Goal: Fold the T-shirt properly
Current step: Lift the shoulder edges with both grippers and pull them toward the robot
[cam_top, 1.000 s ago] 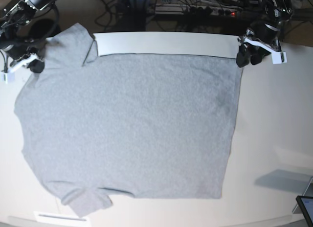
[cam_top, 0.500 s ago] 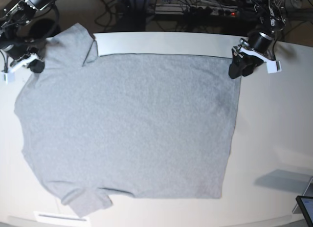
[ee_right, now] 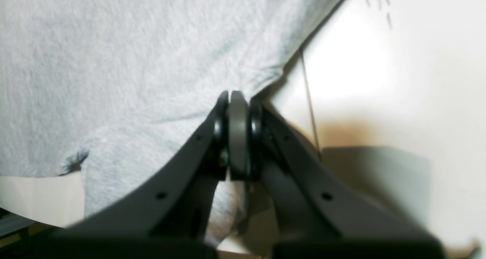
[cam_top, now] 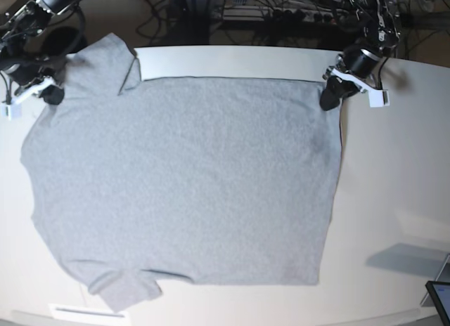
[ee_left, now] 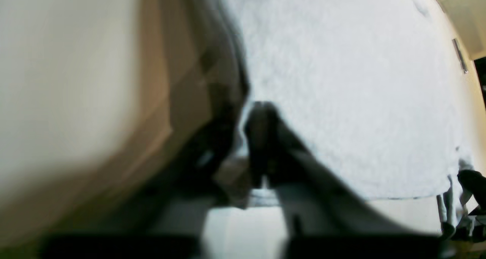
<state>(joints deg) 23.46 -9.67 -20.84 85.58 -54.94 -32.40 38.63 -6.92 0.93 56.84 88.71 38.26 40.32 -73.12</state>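
The T-shirt (cam_top: pixel 183 178) lies flat, plain side up, on the white counter (cam_top: pixel 394 171). The left end effector (cam_top: pixel 330 98) is closing on its hem corner; the right end effector (cam_top: pixel 49 94) pinches a sleeve edge

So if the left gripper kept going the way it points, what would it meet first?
The T-shirt: the left gripper is closing at its far hem corner, pointing down and inward, so more grey cloth, then the table beneath. Depth is unclear.

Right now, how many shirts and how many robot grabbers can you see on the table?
Heather-grey short-sleeved cotton T-shirt: 1
Black robot grippers, jaws at the shirt's edges (left gripper, right gripper): 2
White table: 1
Total: 4
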